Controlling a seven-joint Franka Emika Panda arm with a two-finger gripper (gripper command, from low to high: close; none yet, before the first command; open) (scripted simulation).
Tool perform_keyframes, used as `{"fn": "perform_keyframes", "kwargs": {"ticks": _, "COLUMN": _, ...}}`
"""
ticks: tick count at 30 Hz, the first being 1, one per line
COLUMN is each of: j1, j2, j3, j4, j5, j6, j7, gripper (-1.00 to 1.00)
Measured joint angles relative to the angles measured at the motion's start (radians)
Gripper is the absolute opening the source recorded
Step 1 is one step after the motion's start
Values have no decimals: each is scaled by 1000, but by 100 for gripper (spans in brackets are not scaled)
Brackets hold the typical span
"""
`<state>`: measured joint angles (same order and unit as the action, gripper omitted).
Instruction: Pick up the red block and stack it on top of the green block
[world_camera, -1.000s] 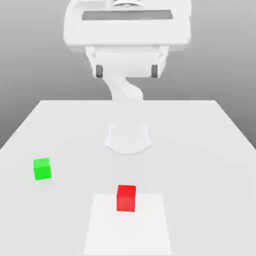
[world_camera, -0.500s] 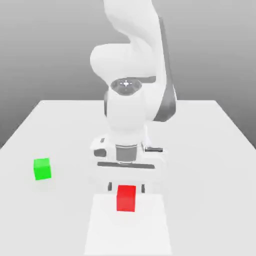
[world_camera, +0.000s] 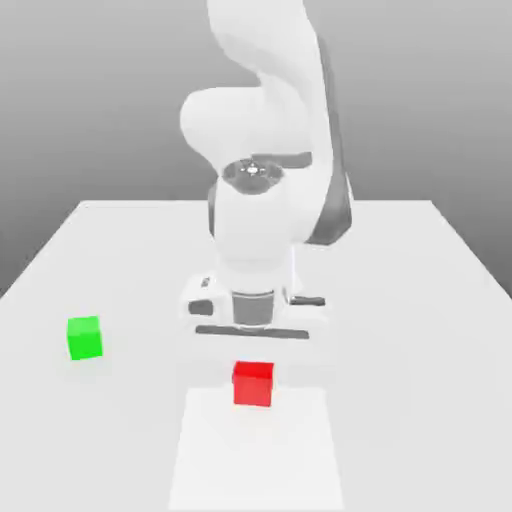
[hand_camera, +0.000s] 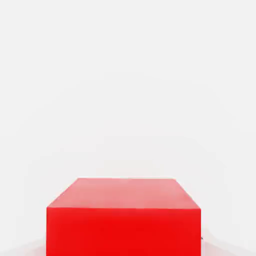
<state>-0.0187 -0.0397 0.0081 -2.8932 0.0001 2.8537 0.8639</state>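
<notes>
Exterior view: arm (world_camera: 262, 130) bent low over the table (world_camera: 420, 300), hand right above the red block (world_camera: 253, 384), which is held at the near middle just above a paler square patch (world_camera: 300, 450). The green block (world_camera: 84, 337) is well apart, toward the exterior view's left. Pincer (world_camera: 254, 362) is closed, apparently on the red block; its contact with the block is hidden behind it.

Hand view: red block (hand_camera: 123, 220) fills the near field, squarely under the hand, table behind.

Step looks like grasp done, lift begun: raise straight up, carry over the green block, lower squarely.
</notes>
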Motion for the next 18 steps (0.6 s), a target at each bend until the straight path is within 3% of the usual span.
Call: {"fn": "perform_keyframes", "kwargs": {"ticks": 18, "j1": -630, "j2": -175, "j3": -364, "j4": -13, "j5": -170, "j6": -153, "j7": 410, "gripper": -100}}
